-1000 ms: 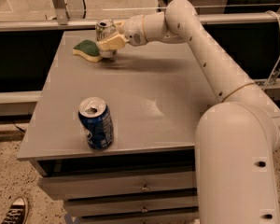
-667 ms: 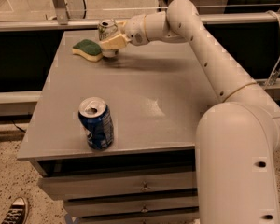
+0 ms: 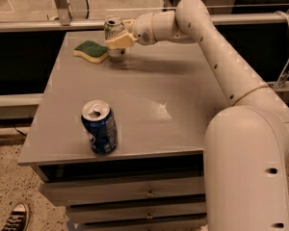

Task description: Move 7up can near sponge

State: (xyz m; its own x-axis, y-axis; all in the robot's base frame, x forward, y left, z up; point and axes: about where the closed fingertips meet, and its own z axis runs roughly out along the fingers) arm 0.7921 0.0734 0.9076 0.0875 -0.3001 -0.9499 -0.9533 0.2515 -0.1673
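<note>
Most of the task looks done: claw [image 3: 116,39] grips 7up can [image 3: 112,26], upper left of frame, just beside sponge [image 3: 91,50] on desk [image 3: 149,95]; release and retreat not yet done.

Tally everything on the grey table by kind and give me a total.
Soda cans: 2, the 7up can held in the gripper at the far side of the table, and the dark blue can near the front edge.
Sponges: 1, the sponge beside the 7up can.
Total: 3
</note>
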